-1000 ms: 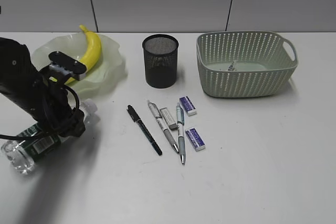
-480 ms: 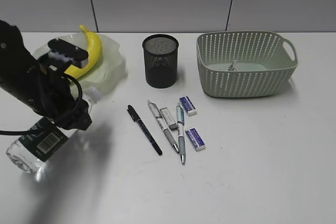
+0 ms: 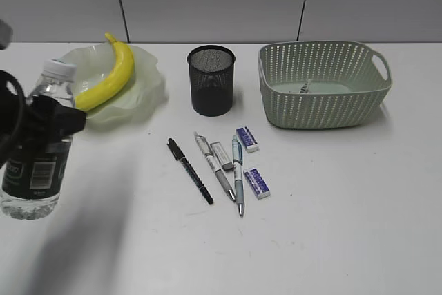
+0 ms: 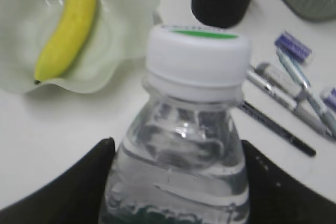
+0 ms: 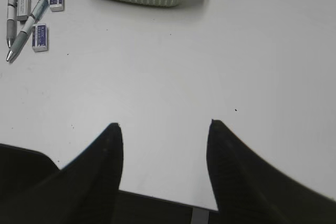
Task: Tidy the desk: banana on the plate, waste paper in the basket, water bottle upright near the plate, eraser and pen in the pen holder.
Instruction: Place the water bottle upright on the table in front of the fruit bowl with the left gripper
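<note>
One front view, two wrist views
Exterior looks down at a slant across the desk (image 3: pixel 331 240); left wrist sits close behind the bottle (image 4: pixel 184 129) — right wrist higher, sharing the erasers (image 5: pixel 40 37).

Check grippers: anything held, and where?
Left gripper holds the water bottle upright, clamped on its upper body below the cap. Right gripper is open, holding nothing.

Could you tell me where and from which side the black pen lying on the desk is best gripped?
Probably at mid-barrel of the black pen, coming straight down with the fingers across its width. It lies flat and slanted on the desk, slim and even along its length. Its left side is open; the grey pen lies to its right, apart, so a narrow opening seems wise.
</note>
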You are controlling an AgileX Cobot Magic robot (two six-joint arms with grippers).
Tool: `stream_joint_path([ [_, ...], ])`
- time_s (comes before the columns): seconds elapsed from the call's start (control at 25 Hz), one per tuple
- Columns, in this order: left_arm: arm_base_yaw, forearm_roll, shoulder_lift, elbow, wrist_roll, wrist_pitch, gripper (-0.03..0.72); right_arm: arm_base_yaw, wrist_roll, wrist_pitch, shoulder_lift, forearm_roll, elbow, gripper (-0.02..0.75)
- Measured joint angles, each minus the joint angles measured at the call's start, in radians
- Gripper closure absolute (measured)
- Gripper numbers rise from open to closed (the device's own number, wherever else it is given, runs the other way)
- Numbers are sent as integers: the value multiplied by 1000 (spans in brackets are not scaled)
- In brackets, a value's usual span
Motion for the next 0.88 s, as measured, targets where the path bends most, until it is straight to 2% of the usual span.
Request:
stream_joint_path([
  [0.2, 0, -121, -123, 176, -5, -358, 190, 0, 0, 0, 0, 0, 0, 324],
  [0.36, 0, -130, -115, 200, -77, -525, 190, 0, 0, 0, 0, 0, 0, 324],
  [0.48, 0, -54, -81, 204, -167, -686, 190, 0, 0, 0, 0, 0, 0, 324],
  [0.64, 0, 124, 29, 204, -250, -935, 190, 0, 0, 0, 0, 0, 0, 324],
  [0.88, -1, 162, 240, 204, -399, -1264, 190, 0, 0, 0, 0, 0, 0, 325],
])
